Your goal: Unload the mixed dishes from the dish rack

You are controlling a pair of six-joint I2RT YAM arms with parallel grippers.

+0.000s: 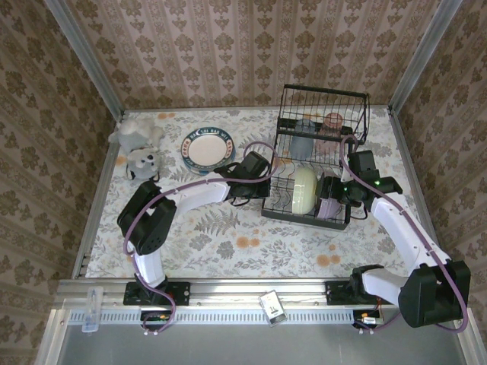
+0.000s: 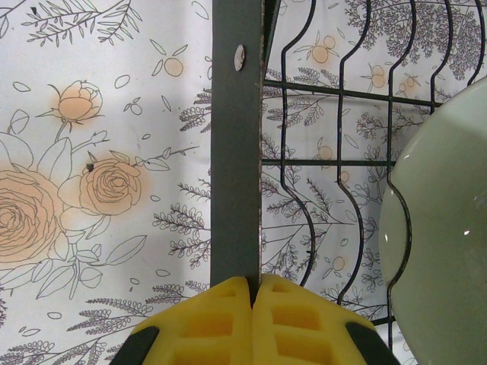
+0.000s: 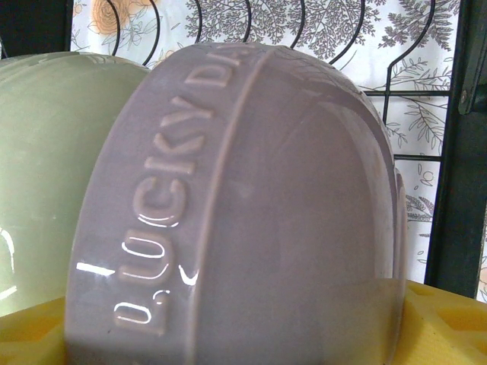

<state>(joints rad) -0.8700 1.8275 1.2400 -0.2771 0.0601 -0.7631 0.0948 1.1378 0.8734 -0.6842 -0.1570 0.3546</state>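
Brown damask wallpaper covers the walls [image 1: 228,46] around a floral-patterned worktop [image 1: 228,236], with a metal rail [image 1: 228,293] along its near edge.

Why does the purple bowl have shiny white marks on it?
Right wrist view: light glints off the glossy purple bowl along its raised letters, and off the green bowl beside it too. Left wrist view: one tiny glint on the green bowl.

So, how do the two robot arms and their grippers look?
The left arm and right arm each have white shells, black joint housings and a purple cable alongside. The left gripper has yellow fingers with square recesses; the right gripper's fingers are the same yellow. A green light shows on the right wrist.
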